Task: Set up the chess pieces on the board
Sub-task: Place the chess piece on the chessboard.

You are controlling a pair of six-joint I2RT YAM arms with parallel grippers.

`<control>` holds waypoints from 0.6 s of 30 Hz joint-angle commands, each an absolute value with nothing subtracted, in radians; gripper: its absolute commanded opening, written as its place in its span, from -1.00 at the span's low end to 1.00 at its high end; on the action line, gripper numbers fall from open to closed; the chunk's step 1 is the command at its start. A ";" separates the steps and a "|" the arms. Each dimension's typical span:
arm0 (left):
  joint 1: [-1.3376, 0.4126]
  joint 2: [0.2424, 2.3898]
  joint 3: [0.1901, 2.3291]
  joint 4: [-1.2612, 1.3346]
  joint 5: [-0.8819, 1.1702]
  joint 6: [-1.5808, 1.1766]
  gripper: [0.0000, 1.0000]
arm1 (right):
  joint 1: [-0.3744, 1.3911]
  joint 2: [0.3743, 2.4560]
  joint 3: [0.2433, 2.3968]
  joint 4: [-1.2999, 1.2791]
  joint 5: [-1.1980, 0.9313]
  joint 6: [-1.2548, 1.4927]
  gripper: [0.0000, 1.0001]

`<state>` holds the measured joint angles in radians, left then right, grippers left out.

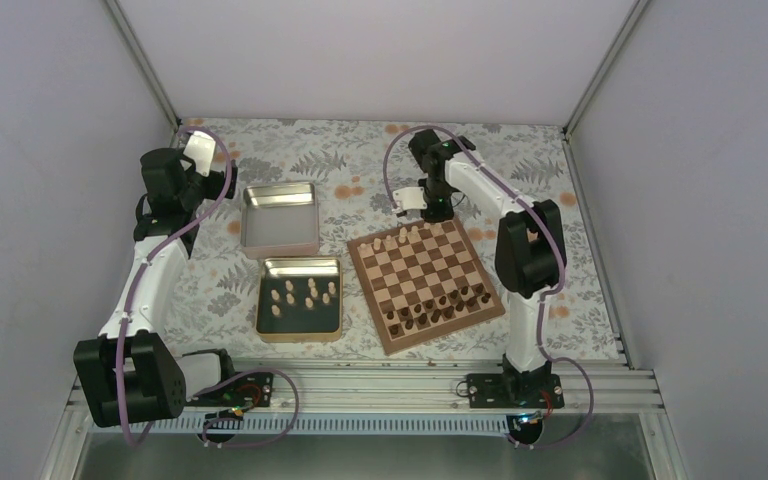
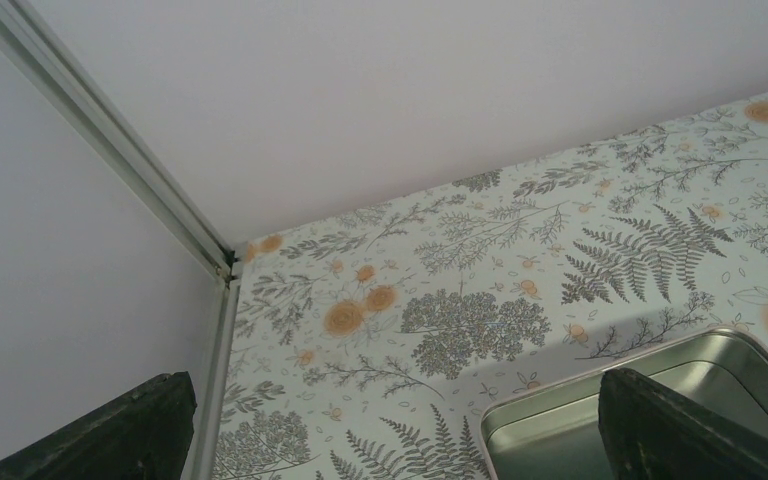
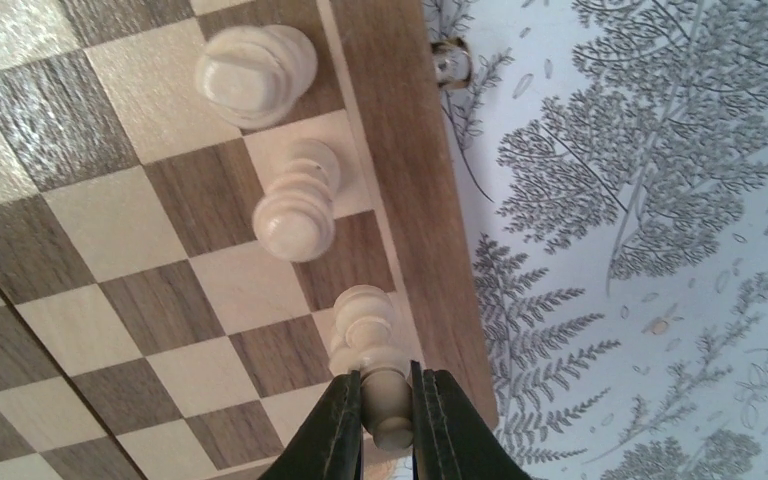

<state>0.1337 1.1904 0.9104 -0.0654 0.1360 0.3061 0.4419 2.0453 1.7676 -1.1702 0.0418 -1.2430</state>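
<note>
R claw (image 3: pixel 388 385) narrow, pinched on a pale piece (image 3: pixel 365 325) by its near end. The piece is at the board (image 3: pixel 400 150) edge row, beside the border. Can't tell if it touches the sq under it. 2 more pale pieces (image 3: pixel 295 205) stand in that same row, apart, each on its own sq. Past the border is the fern-print bench (image 3: pixel 640 200).

From top cam, R claw (image 1: pixel 438 212) hangs at the far side of the board (image 1: pixel 430 272), w/ other pale ones in the far rows next to it. Dark pieces (image 1: pixel 440 303) fill the near rows. Left of the board, just beside it, is a tin (image 1: pixel 264 300) w/ spare pale pieces (image 1: pixel 305 292) standing inside. A 2nd tin (image 1: pixel 280 245) sits behind that one, nothing in it.

L claw (image 2: pixel 397 400) is wide, gripping nothing, well away near the far-left bench corner, w/ a corner of the 2nd tin under its R finger (image 2: pixel 680 430).
</note>
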 commanded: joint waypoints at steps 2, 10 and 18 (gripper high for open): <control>0.140 1.192 0.923 -0.061 0.152 0.309 1.00 | 0.464 2.057 1.741 -1.166 0.033 -1.219 -0.85; 0.139 1.192 0.923 -0.061 0.149 0.308 1.00 | 0.472 2.069 1.726 -1.143 0.041 -1.207 -0.84; 0.139 1.192 0.922 -0.061 0.149 0.309 1.00 | 0.472 2.071 1.709 -1.136 0.050 -1.203 -0.84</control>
<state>0.1337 1.1904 0.9104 -0.0658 0.1360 0.3061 0.4644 2.0506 1.7203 -1.1370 0.0429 -1.2209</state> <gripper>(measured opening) 0.999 0.108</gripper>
